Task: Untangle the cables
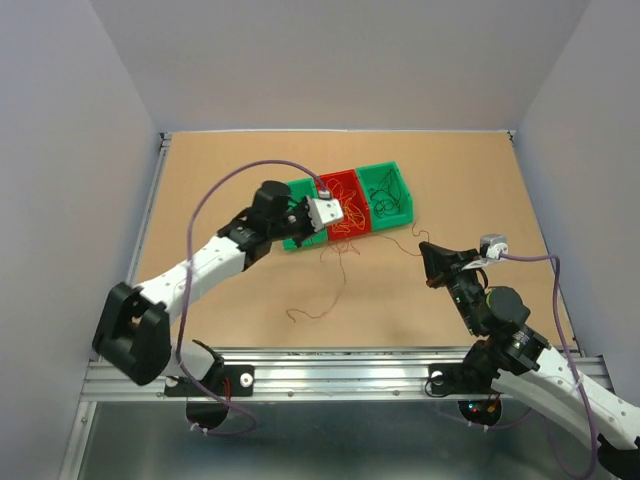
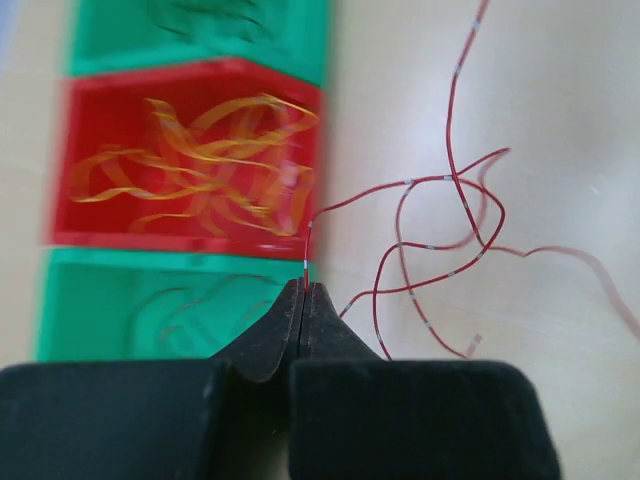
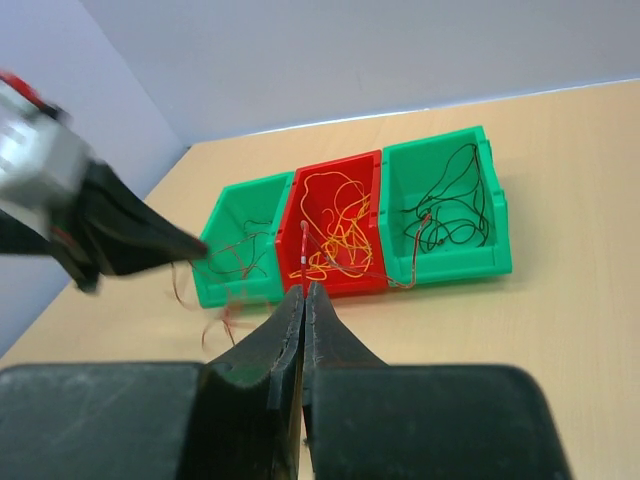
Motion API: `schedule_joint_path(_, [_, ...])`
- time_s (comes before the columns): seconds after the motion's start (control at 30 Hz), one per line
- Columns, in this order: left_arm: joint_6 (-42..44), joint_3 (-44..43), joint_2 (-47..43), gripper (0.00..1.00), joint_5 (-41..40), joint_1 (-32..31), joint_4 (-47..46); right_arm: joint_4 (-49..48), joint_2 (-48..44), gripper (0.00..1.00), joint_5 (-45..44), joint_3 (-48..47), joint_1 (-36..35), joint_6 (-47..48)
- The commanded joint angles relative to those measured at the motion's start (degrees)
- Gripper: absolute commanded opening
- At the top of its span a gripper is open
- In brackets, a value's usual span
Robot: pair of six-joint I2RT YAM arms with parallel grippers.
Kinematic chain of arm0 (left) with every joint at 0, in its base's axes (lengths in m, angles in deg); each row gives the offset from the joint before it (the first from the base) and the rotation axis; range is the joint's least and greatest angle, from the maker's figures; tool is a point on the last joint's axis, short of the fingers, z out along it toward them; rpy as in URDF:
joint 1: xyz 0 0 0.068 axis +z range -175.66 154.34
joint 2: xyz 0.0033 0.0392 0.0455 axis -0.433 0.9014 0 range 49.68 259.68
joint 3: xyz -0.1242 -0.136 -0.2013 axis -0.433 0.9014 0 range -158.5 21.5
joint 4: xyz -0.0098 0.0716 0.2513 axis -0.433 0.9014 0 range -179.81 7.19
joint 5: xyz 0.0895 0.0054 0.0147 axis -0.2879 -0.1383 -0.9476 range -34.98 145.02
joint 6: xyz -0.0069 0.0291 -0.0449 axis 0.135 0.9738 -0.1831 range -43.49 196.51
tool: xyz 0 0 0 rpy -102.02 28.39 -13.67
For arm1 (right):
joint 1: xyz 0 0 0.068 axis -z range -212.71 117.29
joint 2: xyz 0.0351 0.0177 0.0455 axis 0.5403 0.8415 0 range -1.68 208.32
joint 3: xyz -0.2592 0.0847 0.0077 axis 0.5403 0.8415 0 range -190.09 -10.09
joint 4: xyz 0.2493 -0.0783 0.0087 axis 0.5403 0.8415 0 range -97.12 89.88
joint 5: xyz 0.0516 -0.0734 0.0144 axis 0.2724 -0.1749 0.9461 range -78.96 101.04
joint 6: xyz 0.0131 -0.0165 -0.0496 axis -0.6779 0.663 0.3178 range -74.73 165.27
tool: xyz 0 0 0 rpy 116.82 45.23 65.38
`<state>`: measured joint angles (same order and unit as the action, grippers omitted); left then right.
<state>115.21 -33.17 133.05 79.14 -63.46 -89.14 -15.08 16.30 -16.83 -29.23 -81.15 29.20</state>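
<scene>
Three bins stand in a row: a green bin (image 3: 245,262) with red strands, a red bin (image 1: 347,196) with orange-yellow cables (image 2: 205,170), and a green bin (image 3: 450,205) with dark cables (image 3: 452,205). My left gripper (image 2: 304,287) is shut on a red cable (image 2: 440,232) at the bins' near edge; that cable loops over the table. It also shows in the top view (image 1: 312,232). My right gripper (image 3: 305,290) is shut on another thin red cable (image 3: 303,252) that runs toward the right green bin. In the top view it (image 1: 425,250) is right of the bins.
Loose red strands (image 1: 335,270) trail across the table (image 1: 230,300) in front of the bins, toward the near edge. Grey walls close the back and sides. A metal rail (image 1: 330,375) runs along the near edge. Purple arm cables (image 1: 215,195) arc above both arms.
</scene>
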Motion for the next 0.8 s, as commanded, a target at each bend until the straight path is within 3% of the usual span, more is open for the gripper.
schedule_joint_path(0.0, [-6.6, 3.4, -10.8, 0.00, 6.9, 5.1, -9.2, -0.8, -0.2, 0.00, -1.6, -2.7, -0.2, -0.2])
schedule_joint_path(0.13, [-10.6, 7.3, -18.0, 0.00, 6.4, 7.9, -16.8, -0.8, -0.1, 0.01, -2.0, -2.7, -0.2, -0.2])
schedule_joint_path(0.3, [-15.4, 9.6, -20.7, 0.00, 2.5, 11.4, -22.2, -0.6, 0.0, 0.00, -3.7, -2.7, -0.2, -0.6])
schedule_joint_path(0.43, [-19.4, 9.9, -20.8, 0.00, -3.1, 14.3, -25.9, 1.2, -1.4, 0.01, -10.1, -2.7, -0.2, -3.0])
schedule_joint_path(0.57, [-24.2, 10.0, -21.0, 0.00, -7.0, 18.7, -28.4, 5.6, -6.8, 0.01, -23.5, -1.6, -0.2, -6.3])
schedule_joint_path(0.67, [-28.8, 10.1, -21.4, 0.00, -18.6, 21.7, -30.3, 10.1, -13.6, 0.00, -29.9, -1.2, -0.2, -8.3])
schedule_joint_path(0.77, [-33.3, 10.3, -22.0, 0.00, -20.6, 26.3, -31.4, 13.0, -17.8, 0.01, -32.9, -1.3, -0.2, -10.1])
